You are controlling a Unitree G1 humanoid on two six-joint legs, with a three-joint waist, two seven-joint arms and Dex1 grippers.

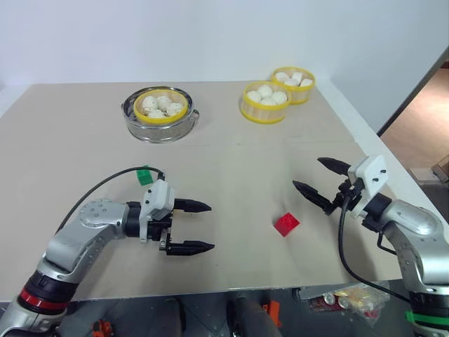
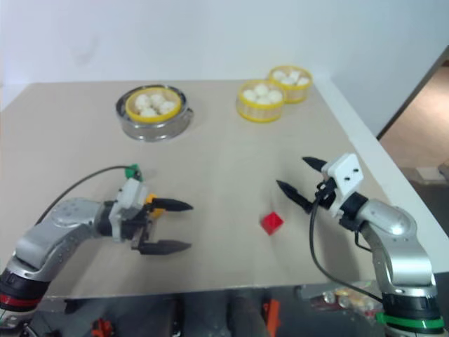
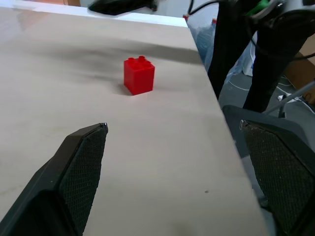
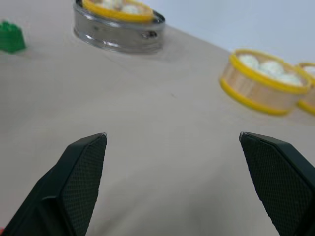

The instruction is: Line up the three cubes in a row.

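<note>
Three round baskets stand along the far side of the table [image 1: 84,133]. The left one is a yellow-rimmed basket [image 1: 161,105] of white buns [image 1: 160,104] set inside a shiny steel steamer pan [image 1: 160,125]. To its right, well apart from it, sits a second yellow basket [image 1: 265,102] holding white buns, and just behind and to the right of that one stands a third yellow basket [image 1: 292,84], also filled with buns; these two appear to touch or nearly touch.

The table is a plain beige board with a pale edge on the right side. Behind it rises a bare white wall [image 1: 210,35]; past the right edge, brown floor [image 1: 421,133] shows.

The red cube [image 1: 286,224] lies on the near part of the table, between the two grippers and closer to the right one, turned corner-on in the head views. The green cube [image 1: 144,175] sits farther left, just behind the left arm. In the right eye view, a small yellow-orange cube [image 2: 153,203] peeks out just behind the left gripper.

The left gripper [image 1: 200,227] hovers with its fingers spread wide and empty, pointing toward the red cube. The right gripper [image 1: 321,177] is likewise spread apart, holding nothing, pointing left across the table
</note>
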